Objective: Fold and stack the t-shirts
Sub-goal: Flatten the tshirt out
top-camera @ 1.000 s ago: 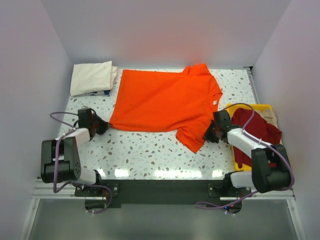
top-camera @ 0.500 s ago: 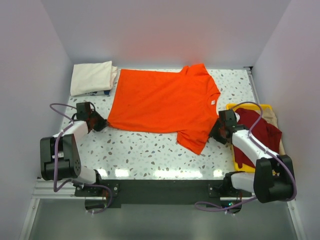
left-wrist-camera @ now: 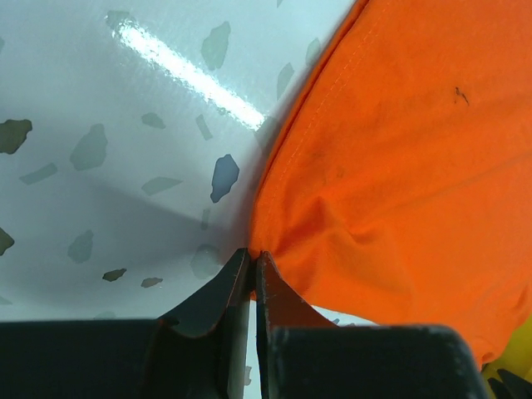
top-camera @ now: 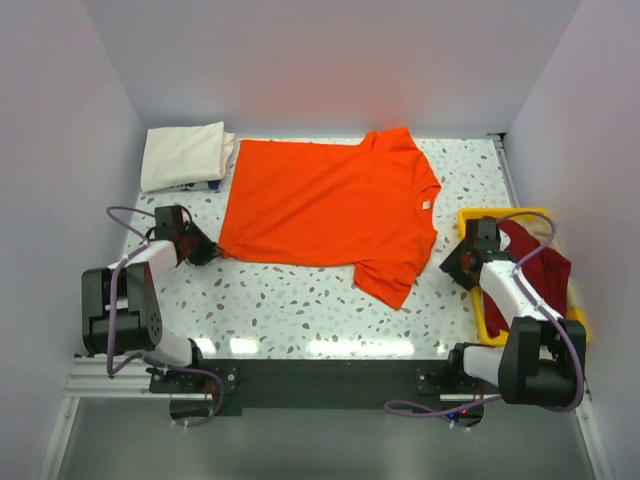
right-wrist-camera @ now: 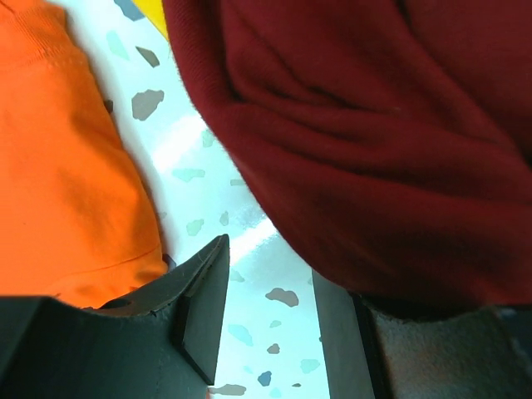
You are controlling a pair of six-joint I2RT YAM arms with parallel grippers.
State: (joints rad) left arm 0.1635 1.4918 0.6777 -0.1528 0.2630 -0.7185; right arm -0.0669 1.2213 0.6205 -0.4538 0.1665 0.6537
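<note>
The orange t-shirt (top-camera: 330, 210) lies spread flat across the middle of the table, its white neck label (top-camera: 430, 203) to the right. My left gripper (top-camera: 207, 250) sits at the shirt's near left corner. In the left wrist view its jaws (left-wrist-camera: 253, 256) stand almost together, pinching the puckered corner of the orange cloth (left-wrist-camera: 399, 166). My right gripper (top-camera: 458, 262) hangs open between the orange sleeve (right-wrist-camera: 58, 166) and the dark red t-shirt (right-wrist-camera: 374, 150), with only bare table between its fingers. A folded cream t-shirt (top-camera: 182, 155) rests at the back left.
A yellow tray (top-camera: 500, 213) at the right edge holds the crumpled dark red t-shirt (top-camera: 535, 275). White walls close the table in at the left, back and right. The terrazzo tabletop (top-camera: 300, 310) shows in front of the orange shirt.
My right gripper has opened, let go of the orange sleeve and drawn back right towards the tray. The left gripper has only turned slightly, still at the shirt's corner.
</note>
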